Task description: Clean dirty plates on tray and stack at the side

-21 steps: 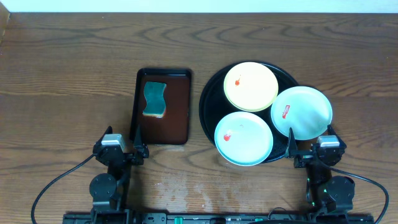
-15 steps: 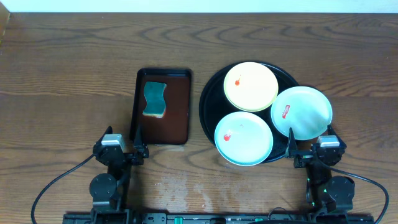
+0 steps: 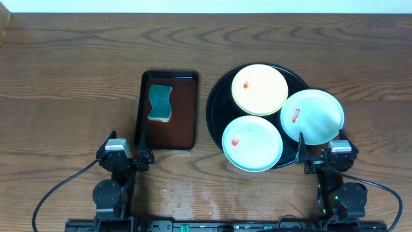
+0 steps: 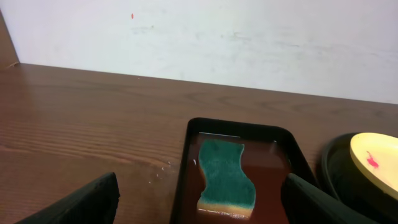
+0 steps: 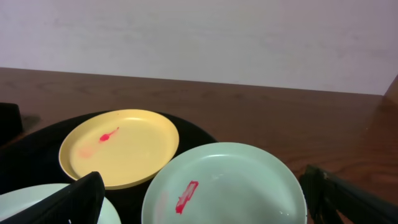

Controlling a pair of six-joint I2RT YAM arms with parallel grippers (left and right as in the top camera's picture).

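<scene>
Both arms sit parked at the near edge of the surface [image 3: 77, 84]. The left gripper [image 3: 124, 156] has its jaws spread wide and holds nothing; in the left wrist view its fingers [image 4: 81, 202] show only at the bottom corners. The right gripper [image 3: 326, 158] is likewise wide open and empty, its fingers [image 5: 68, 202] at the bottom corners of the right wrist view. The round black tray [image 3: 215, 103] lies right of centre on the surface and carries all three plates, unstacked and close together. The yellow plate [image 3: 259, 89] sits at the far side of the tray, with a thin red smear left of its middle. One mint plate [image 3: 252, 143] sits at the near side, with a small red smear on its left half, and its near edge reaches out over the tray rim. The other mint plate [image 3: 312, 116] sits at the right, hanging out past the rim over the bare wood, with a short red smear near its left edge; it lies just ahead of the right gripper. Whether the plates touch one another cannot be told. To the left of the round tray, apart from it, lies a rectangular brown tray [image 3: 183, 116] holding a green sponge [image 3: 159, 103] in its far left part, just ahead of the left gripper.
</scene>
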